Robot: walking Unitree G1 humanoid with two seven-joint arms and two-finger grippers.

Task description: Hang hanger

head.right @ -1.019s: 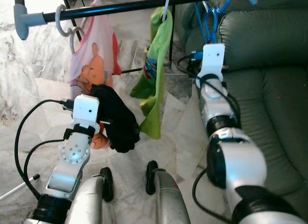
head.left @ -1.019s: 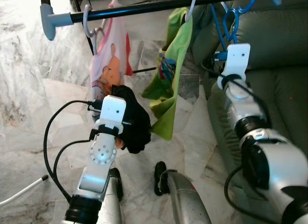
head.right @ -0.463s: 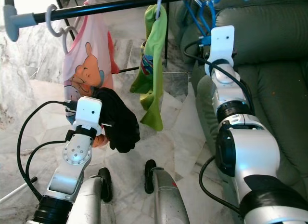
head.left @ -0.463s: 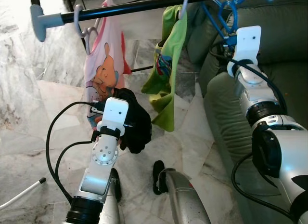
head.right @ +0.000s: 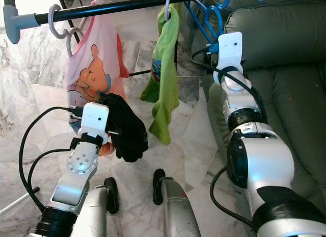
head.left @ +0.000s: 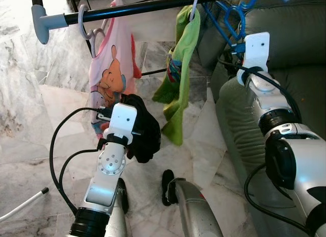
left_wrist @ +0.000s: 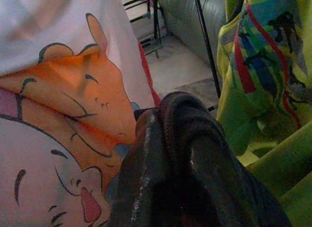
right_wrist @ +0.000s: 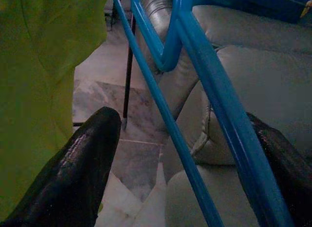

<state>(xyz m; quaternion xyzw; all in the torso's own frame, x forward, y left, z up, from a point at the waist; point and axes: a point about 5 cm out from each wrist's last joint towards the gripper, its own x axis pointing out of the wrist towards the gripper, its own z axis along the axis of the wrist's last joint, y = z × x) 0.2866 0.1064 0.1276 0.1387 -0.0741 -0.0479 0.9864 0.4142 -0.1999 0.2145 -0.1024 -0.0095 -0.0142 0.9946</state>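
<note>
- Left eye view: a blue plastic hanger is seen hooked over the black horizontal rail of a clothes rack, near the rail's right end and in front of a grey-green sofa. The right gripper is raised just below the hanger; its fingers are hidden behind the white wrist housing. Further left on the rail, a lime-green garment and a pink child's top printed with an orange bear are hung. The left gripper is held low in front of the pink top, holding a bunched black cloth.
- Right eye view: the same arrangement is shown above a pale marble floor.
- Left wrist view: the black cloth is seen clamped between the fingertips, which are in view; the pink top and the green garment are close behind.
- Right wrist view: the two black fingers are spread wide, and the hanger's blue bars pass between them; contact cannot be told.
</note>
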